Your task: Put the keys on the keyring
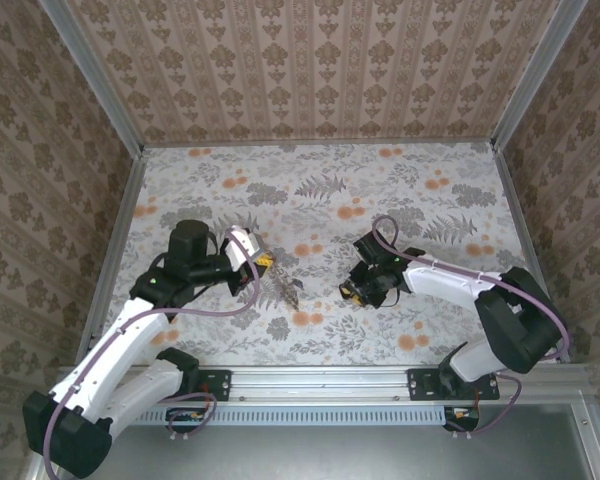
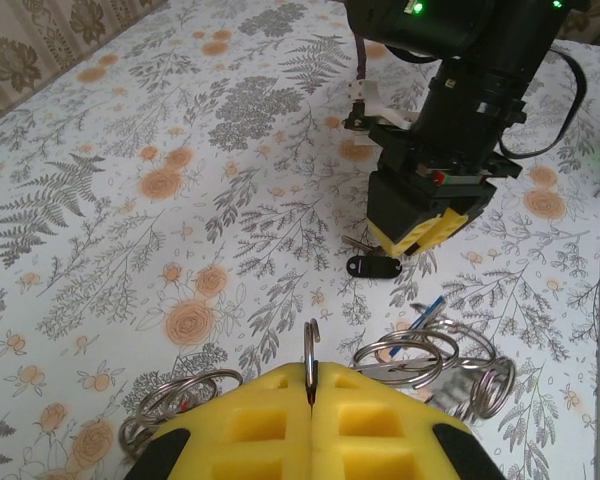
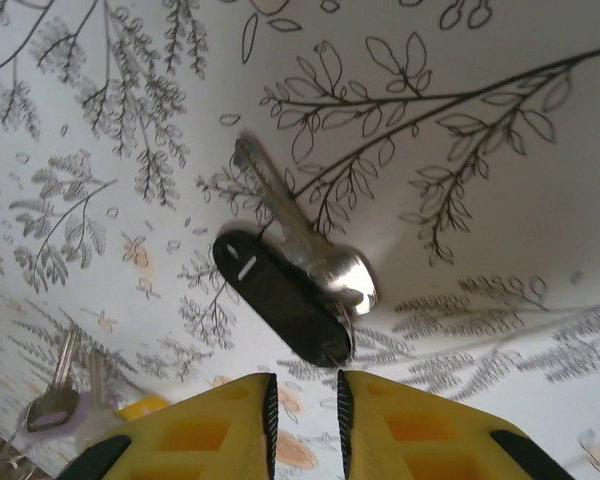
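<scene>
The left gripper (image 2: 310, 388) clenched the thin silvery keyring (image 2: 308, 342) at lower centre. The right gripper (image 3: 304, 402), slightly parted and empty, hovered beside the silvery-headed metal key (image 3: 280, 295); grasping it seemed next.

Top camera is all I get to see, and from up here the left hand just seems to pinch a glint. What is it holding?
Observer: The left hand is shut on a thin silvery ring, which stands upright between its yellow pads.
Visitor: Has the right hand got a key?
Observer: No. The right hand hangs with its jaws slightly apart and nothing between them, just above a silvery key and a black oblong piece that lie together on the table.
Visitor: Any more keys?
Observer: Two more key blades show at the lower left of the right wrist view. I can't tell whether they are on the ring.
</scene>
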{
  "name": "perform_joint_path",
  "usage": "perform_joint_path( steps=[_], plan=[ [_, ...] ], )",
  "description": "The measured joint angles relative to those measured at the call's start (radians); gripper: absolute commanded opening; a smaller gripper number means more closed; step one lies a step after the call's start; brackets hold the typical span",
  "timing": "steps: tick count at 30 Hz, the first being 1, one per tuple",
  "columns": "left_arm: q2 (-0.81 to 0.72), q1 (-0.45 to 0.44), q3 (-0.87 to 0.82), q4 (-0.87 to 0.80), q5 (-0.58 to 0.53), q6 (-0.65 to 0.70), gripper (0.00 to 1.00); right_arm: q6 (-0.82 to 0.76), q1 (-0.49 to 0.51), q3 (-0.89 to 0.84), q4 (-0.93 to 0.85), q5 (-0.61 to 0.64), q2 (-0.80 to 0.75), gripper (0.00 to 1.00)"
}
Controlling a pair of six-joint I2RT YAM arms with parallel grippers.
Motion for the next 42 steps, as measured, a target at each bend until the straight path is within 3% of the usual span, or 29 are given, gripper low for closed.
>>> perform_joint_path(
  steps=[28,42],
  plan=[
    [-0.019,0.000,-0.019,0.008,0.000,-0.001,0.00,0.049,-0.012,-0.039,0.032,0.056,0.004,0.22],
    [-0.019,0.000,-0.019,0.008,-0.001,-0.001,0.00,0.071,-0.008,-0.039,0.065,0.056,0.013,0.01]
  ],
)
